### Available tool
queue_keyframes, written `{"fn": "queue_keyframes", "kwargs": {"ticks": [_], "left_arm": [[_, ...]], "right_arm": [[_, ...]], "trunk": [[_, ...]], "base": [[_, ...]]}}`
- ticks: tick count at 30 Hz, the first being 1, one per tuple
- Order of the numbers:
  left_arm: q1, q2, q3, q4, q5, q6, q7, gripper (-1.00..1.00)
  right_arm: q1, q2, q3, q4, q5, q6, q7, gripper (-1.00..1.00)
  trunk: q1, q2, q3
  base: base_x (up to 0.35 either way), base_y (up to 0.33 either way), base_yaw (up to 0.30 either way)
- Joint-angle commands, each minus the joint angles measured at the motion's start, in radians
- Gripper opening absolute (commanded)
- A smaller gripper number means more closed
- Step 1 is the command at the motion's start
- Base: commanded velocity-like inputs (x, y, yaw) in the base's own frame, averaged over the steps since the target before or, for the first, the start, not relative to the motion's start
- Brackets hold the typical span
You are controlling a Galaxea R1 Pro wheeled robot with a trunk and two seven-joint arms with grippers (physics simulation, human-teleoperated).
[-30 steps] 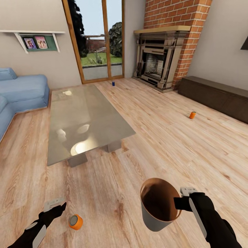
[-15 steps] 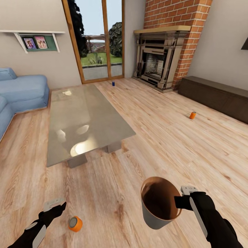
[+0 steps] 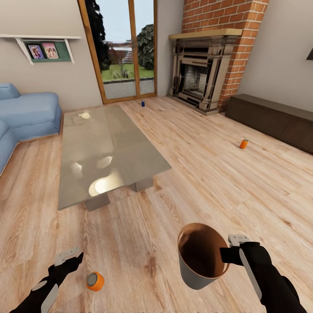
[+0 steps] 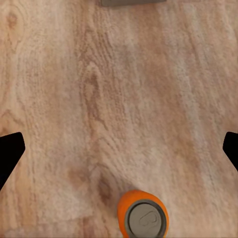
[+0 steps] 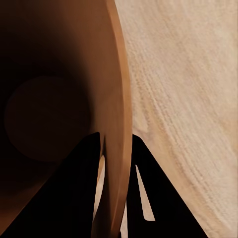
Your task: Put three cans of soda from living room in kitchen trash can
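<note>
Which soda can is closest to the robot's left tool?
The orange can on the floor right beside the left tool. The other orange can and the blue can sit far across the room.

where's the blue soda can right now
In the head view the blue can stands on the wood floor beyond the low table, near the glass door.

- We've got the right gripper [image 5: 115, 158] clamped on the tash can [image 5: 119, 89] wall, one dark finger [image 5: 74, 193] inside, the other outside.
- Can's glossy brown-copper inside looks dark toward its round bottom.
- Light wood plank floor [image 5: 193, 99] runs beside it.
</note>
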Motion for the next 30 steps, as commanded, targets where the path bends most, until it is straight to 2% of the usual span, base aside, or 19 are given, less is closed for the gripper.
{"fn": "queue_keyframes", "kwargs": {"ticks": [1, 30], "left_arm": [[0.000, 0.000, 0.000, 0.000, 0.000, -0.001, 0.000, 1.00], [0.000, 0.000, 0.000, 0.000, 0.000, -0.003, 0.000, 1.00]], "right_arm": [[-0.001, 0.000, 0.001, 0.000, -0.017, 0.000, 0.004, -1.00], [0.000, 0.000, 0.001, 0.000, -0.017, 0.000, 0.004, -1.00]], "trunk": [[0.000, 0.000, -0.002], [0.000, 0.000, -0.049]], "base": [[0.000, 0.000, 0.000], [0.007, -0.018, 0.000]]}}
